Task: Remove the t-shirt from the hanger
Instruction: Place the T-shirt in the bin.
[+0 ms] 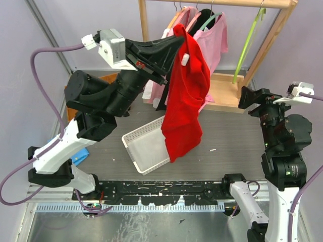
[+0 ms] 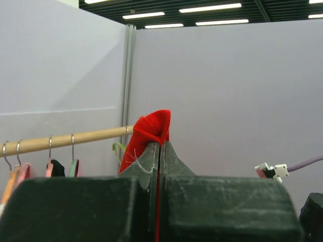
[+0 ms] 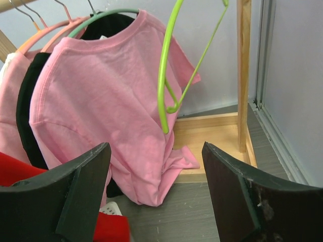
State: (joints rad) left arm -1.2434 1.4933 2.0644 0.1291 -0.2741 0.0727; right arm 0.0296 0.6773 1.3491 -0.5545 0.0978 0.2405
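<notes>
Red t-shirt dangling above white basket.
Left end effector clamped tight on its top edge; right end effector spread wide, empty, right of basket.

The plain red fabric t-shirt is one solid, saturated red with no print, and it carries a small white label. The left pincer is matt black, with a white housing behind it. The right pincer is black too, scuffed pale along its edges. The wooden clothes rack is a light honey colour. The plain pink t-shirt is unpatterned, and the curved plastic hanger at its collar is mint green. Beside it are a black garment and a lime-green plastic hanger. The grid-walled plastic basket is white. The worktop is dull grey, the cables are mauve and the walls are pale lilac.
</notes>
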